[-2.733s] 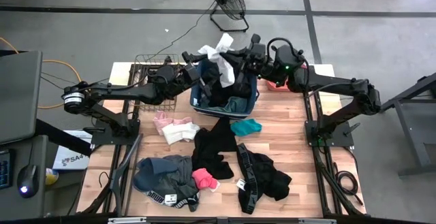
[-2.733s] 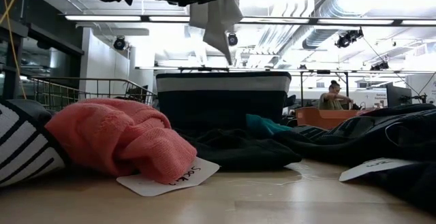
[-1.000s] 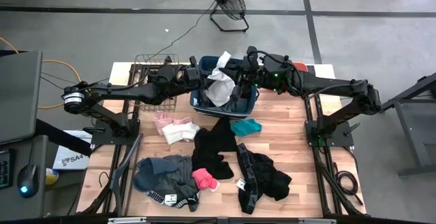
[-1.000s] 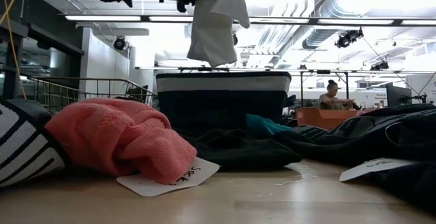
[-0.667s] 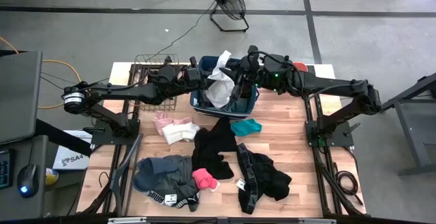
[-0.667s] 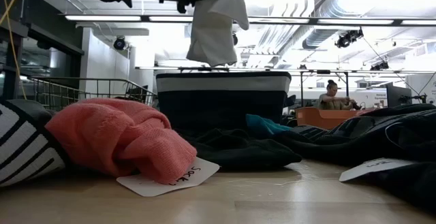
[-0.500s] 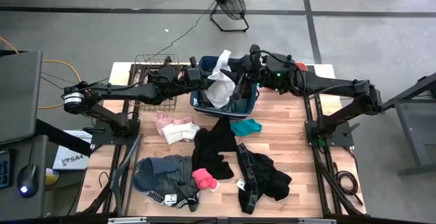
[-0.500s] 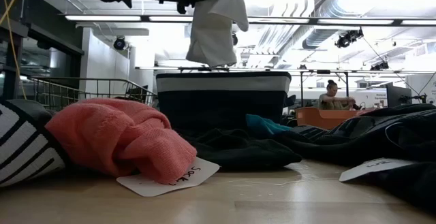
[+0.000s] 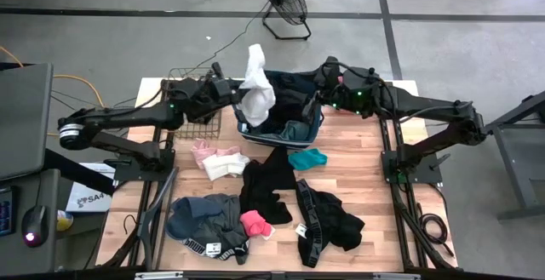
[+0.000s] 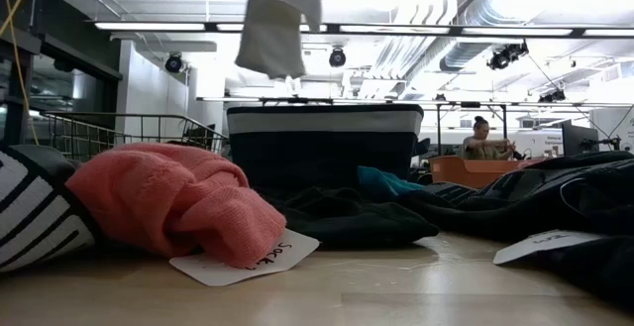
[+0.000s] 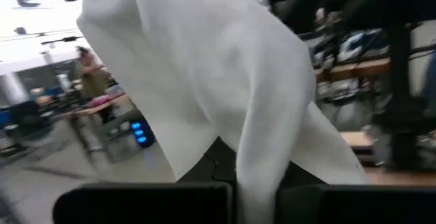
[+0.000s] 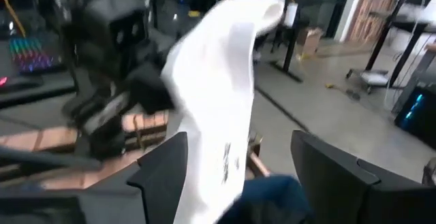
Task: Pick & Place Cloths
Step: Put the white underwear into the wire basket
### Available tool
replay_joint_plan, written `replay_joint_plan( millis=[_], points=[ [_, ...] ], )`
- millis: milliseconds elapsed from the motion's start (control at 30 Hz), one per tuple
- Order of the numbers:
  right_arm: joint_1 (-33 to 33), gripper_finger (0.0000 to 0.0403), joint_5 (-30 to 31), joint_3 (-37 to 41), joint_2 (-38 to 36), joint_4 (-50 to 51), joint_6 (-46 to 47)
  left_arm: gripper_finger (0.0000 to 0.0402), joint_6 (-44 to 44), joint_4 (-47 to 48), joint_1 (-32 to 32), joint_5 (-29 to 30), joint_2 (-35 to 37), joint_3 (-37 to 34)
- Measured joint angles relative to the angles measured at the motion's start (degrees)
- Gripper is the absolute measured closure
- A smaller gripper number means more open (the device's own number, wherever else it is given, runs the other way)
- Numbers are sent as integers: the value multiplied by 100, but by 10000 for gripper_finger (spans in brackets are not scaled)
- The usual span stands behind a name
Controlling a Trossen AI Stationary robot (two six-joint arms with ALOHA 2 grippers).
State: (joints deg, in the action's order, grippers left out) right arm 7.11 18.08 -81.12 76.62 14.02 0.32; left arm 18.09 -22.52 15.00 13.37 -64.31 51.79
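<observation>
While the left end effector (image 9: 236, 88) is clamped shut on the white cloth (image 9: 255, 93), held high just off the blue bin's (image 9: 312, 125) left rim, the right end effector (image 9: 328, 74) stands open and empty; the cloth's hanging tail could snag that rim or miss the wire basket.

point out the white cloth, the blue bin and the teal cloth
white cloth (image 9: 255, 93), high view, middle of the hanging fabric
blue bin (image 9: 312, 128), high view, right wall
teal cloth (image 9: 307, 157), high view, centre
</observation>
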Motion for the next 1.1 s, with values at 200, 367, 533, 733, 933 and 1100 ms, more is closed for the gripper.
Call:
replay_joint_plan(
  millis=[200, 367, 533, 733, 933, 1100],
  points=[
    [-141, 154, -5, 2, 7, 509, 141, 401, 568, 997, -2, 1066, 609, 4],
    [-260, 154, -1, 2, 7, 641, 248, 401, 811, 1718, 0, 2207, 1020, 2],
    [-379, 154, -1, 2, 7, 638, 262, 401, 858, 2420, 0, 3443, 1280, 2],
    [-420, 154, -1, 2, 8, 638, 266, 401, 485, 3481, 0, 4367, 1281, 2],
    [-417, 154, -1, 2, 7, 758, 294, 401, -155, 4724, 42, 4881, 1155, 0],
    [-420, 154, -1, 2, 9, 867, 314, 401, -765, 5500, 481, 4730, 1115, 0]
  ],
)
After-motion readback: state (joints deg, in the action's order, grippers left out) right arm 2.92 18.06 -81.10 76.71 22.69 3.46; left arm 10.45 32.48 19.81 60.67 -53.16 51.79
